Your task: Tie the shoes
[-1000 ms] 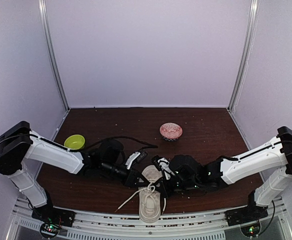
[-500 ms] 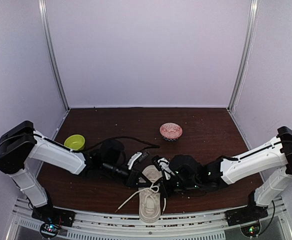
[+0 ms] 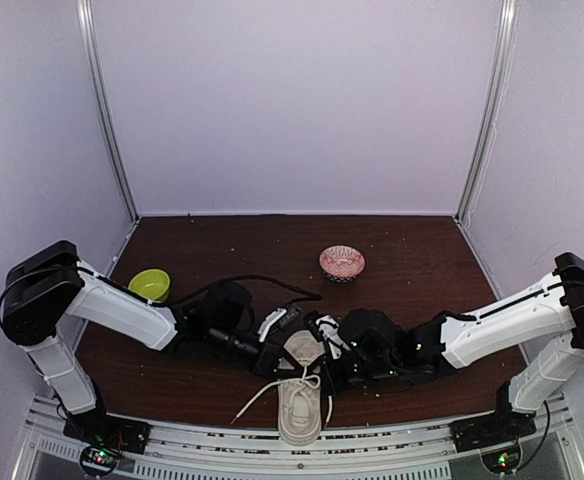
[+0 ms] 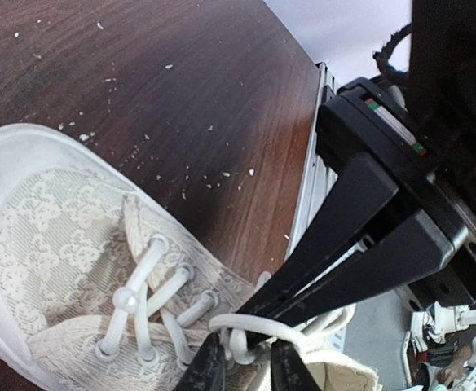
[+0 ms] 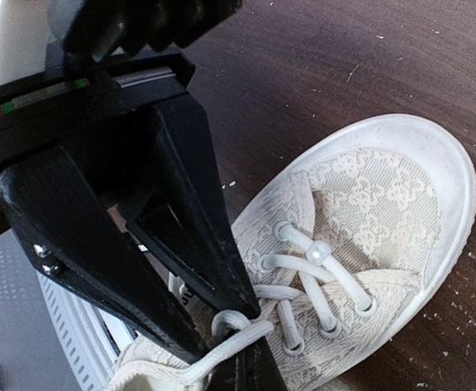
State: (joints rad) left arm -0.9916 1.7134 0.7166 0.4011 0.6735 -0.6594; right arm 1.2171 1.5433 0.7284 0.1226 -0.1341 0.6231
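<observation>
Your shoe point(image 3: 299, 402) lies at the middle of the table's point(image 3: 412, 250) near edge, heel toward that edge. Your left gripper point(image 4: 244, 368) and right gripper point(image 5: 250, 371) meet tip to tip above its tongue, the left pinched closed on the lace point(image 4: 240, 323), the right partly open around it.

No readable text or markings anywhere.

- One cream low-top canvas sneaker point(image 3: 297, 415) with white laces.
- Two small round bowls: one lime-green bowl point(image 3: 149, 284), one red-patterned bowl point(image 3: 342, 263).
- Two white-and-black robot arms: the left arm point(image 3: 122, 312), the right arm point(image 3: 497, 328).
- One dark brown wooden table point(image 3: 422, 250).
</observation>
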